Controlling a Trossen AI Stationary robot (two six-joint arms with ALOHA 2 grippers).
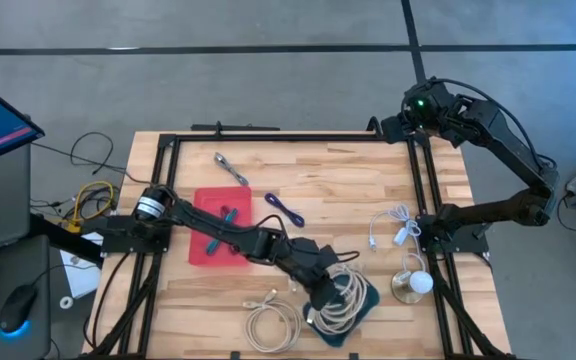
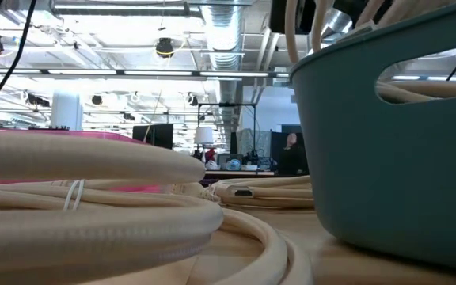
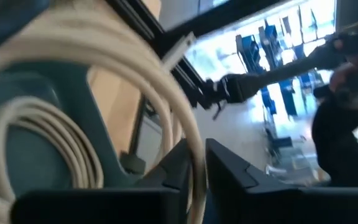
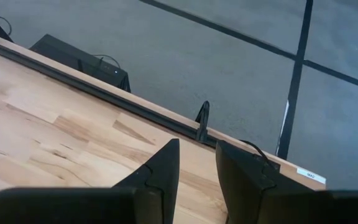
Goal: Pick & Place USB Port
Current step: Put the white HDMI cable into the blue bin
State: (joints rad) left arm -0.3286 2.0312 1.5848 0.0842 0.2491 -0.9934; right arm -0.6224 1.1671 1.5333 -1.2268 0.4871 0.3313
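A cream USB cable (image 1: pixel 343 298) lies coiled in a teal basket (image 1: pixel 366 305) near the table's near edge. In the low view the basket (image 2: pixel 386 150) fills the right, with cable strands (image 2: pixel 294 28) rising above its rim. My left gripper (image 1: pixel 316 292) reaches over the basket's left side and is shut on a strand of this cable (image 3: pixel 192 134). A second cream coil (image 1: pixel 273 323) rests flat on the table left of the basket and shows close up in the low view (image 2: pixel 93 210). My right gripper (image 4: pixel 197 163) is open and waits at the far right corner (image 1: pixel 383 126). My left gripper pinches one loop of the cream cable (image 3: pixel 196 163) between its two fingers (image 3: pixel 229 173). The strand runs through the narrow gap between them. The rest of the coil (image 3: pixel 36 140) sits in the teal basket. The low view shows strands drawn up above the rim.
A red tray (image 1: pixel 204 243) with a blue piece lies under the left arm. A purple cable (image 1: pixel 283 208), a metal tool (image 1: pixel 230 167), a white cable (image 1: pixel 393 226) and a round white object (image 1: pixel 415 284) lie on the wood. A black frame (image 1: pixel 288 137) edges the table.
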